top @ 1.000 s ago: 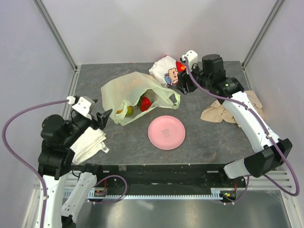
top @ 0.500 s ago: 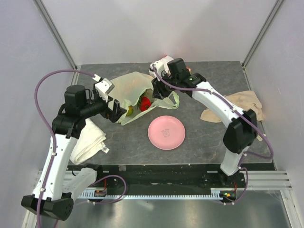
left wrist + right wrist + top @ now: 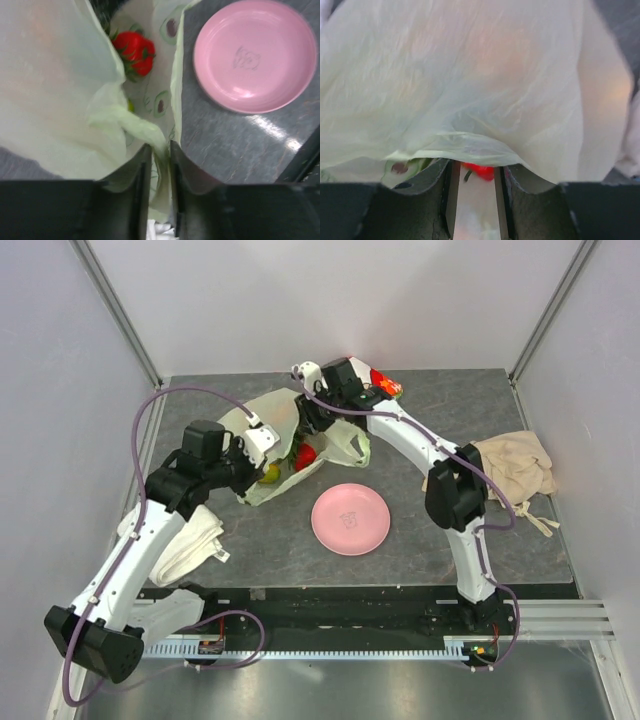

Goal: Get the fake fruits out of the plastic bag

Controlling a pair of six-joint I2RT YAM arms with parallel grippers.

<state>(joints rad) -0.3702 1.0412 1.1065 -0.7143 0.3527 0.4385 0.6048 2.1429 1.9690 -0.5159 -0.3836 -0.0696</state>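
Left tool [image 3: 160,148] moved in, narrowly pinching plastic bag [image 3: 55,100].

Robot lab cell (white walls [image 3: 330,300], aluminium frame [image 3: 118,320], grey table [image 3: 260,550])

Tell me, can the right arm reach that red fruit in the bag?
Probably yes. The red fruit shows right ahead between the right gripper's fingers, under the plastic bag's arched film. The left gripper pinches the bag's rim, seemingly holding the mouth open.
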